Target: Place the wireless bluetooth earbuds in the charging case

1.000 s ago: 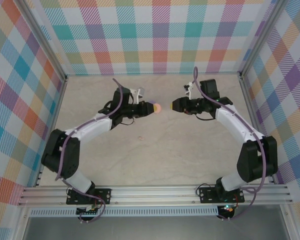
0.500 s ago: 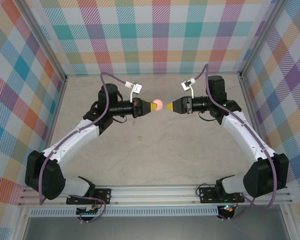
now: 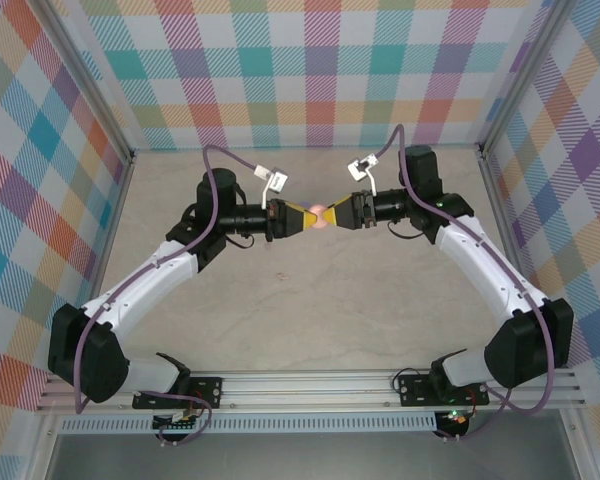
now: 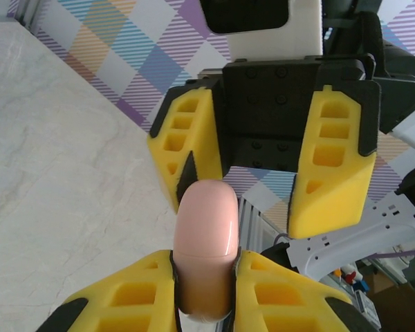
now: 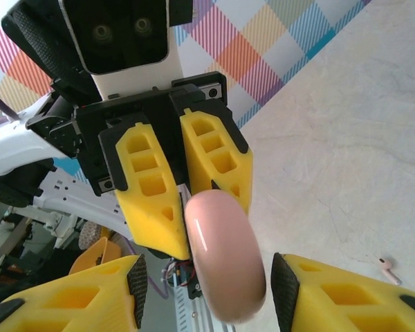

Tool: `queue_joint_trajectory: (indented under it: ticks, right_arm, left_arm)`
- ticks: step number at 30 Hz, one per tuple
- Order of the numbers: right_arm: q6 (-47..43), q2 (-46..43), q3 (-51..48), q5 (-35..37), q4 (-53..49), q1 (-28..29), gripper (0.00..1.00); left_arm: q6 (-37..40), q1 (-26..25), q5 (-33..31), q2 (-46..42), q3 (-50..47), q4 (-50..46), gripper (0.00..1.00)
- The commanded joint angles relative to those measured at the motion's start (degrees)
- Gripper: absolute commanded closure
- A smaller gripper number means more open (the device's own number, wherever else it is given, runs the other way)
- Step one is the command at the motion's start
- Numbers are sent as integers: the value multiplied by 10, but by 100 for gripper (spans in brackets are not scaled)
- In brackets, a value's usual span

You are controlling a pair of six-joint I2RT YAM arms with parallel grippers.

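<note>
Left wrist view: the left gripper is clamping the charging case between its yellow ribbed fingers, which are pressing on both flanks of the case's near end. The case is reading as a smooth, glossy pink pill with rounded ends. Its free end is pointing at the right gripper just beyond. That gripper's fingers are standing wide apart. Whether the case tip is touching one of them cannot be told.

Right wrist view: the right gripper is sitting open, with its fingers spread to either side of the case and a gap showing on each side. Beyond it, the left gripper is closing on the far end of the case. This view is also picking up one earbud, small, pale pink and stemmed, lying on the marbled table.

Top view: both arms are reaching inward over the table. The left gripper and the right gripper are meeting tip to tip in mid-air. The case is lying between them showing as a round disc. Plaid walls are standing behind.
</note>
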Motion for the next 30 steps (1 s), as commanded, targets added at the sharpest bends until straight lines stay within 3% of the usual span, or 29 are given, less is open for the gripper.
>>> queue_joint_trajectory:
  ticks: [1,5,11,13,18,30]
  right_arm:
    - [-25,8,22,-28,-12,8,48]
    - [-34,12,27,-39,-19,17,52]
    - [-37,7,26,-28,-24,18,71]
    - [-37,1,27,-15,-27,18,74]
    - [-34,-12,32,1,-30,18,76]
    - [-16,-22,41,-25,-14,18,78]
  left_arm:
    - [14,-6,17,-20,19,4,82]
    - [20,-9,13,-21,25,-7,82]
    - [29,-10,4,-20,29,-23,82]
    - [31,-10,0,-20,31,-33,73]
    - [41,-10,-2,-31,29,-57,59]
    - [24,-10,37,-47,13,-29,54]
